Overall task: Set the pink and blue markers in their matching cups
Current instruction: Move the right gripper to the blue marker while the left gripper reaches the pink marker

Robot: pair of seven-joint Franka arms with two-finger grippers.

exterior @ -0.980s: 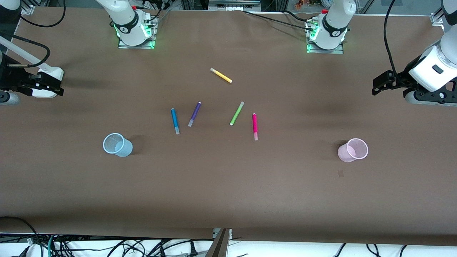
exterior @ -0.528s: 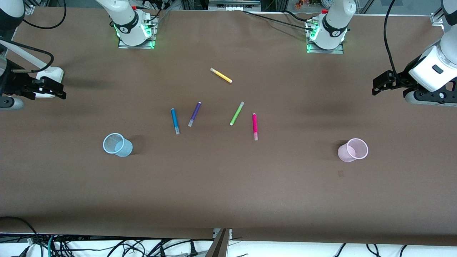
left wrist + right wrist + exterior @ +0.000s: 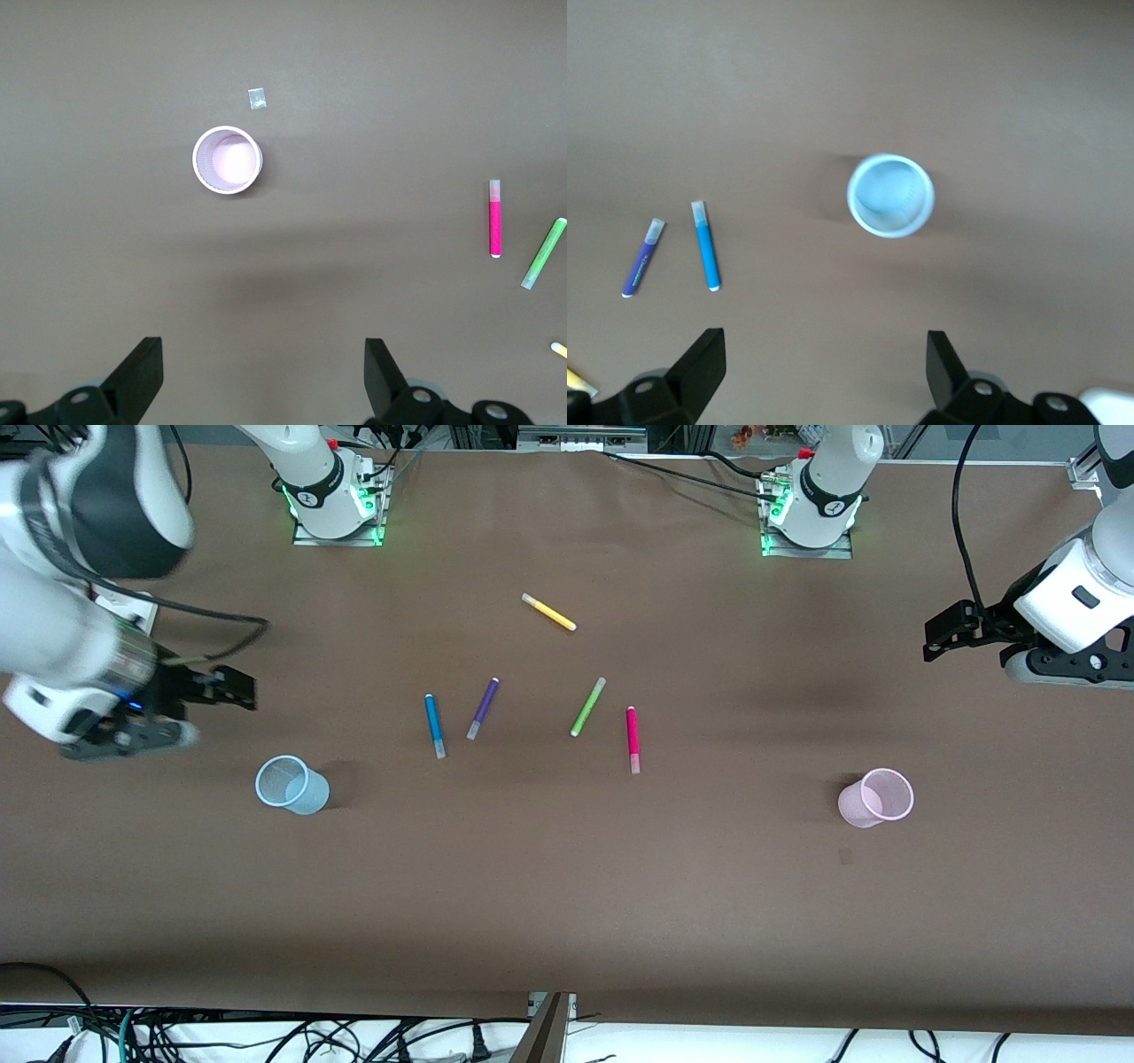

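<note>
— What is the right pincer (image 3: 232, 689) doing?
— It hangs over the desk (image 3: 567, 886) at the right arm's end, above a bare spot close to the blue cup (image 3: 291, 785). Its two fingers are spread wide and hold nothing.

— And the left pincer (image 3: 946, 632)?
— It waits in the air over the left arm's end of the desk. It is wide open too, with nothing in it.

— Where is the blue marker (image 3: 434, 725)?
— It lies flat on the desk near the middle, a bit toward the right arm's end. The purple marker (image 3: 483, 708) lies just beside it, not touching.

— And the pink marker (image 3: 633, 739)?
— It lies flat too, beside the green marker (image 3: 587, 706), toward the left arm's end. The two are apart.

— Where is the pink cup (image 3: 876, 797)?
— It stands upright toward the left arm's end, nearer the front camera than the markers. The blue cup stands upright toward the right arm's end. Both cups have nothing in them.

— Anything else?
— A yellow marker (image 3: 548, 612) lies farther from the front camera than the rest.
</note>
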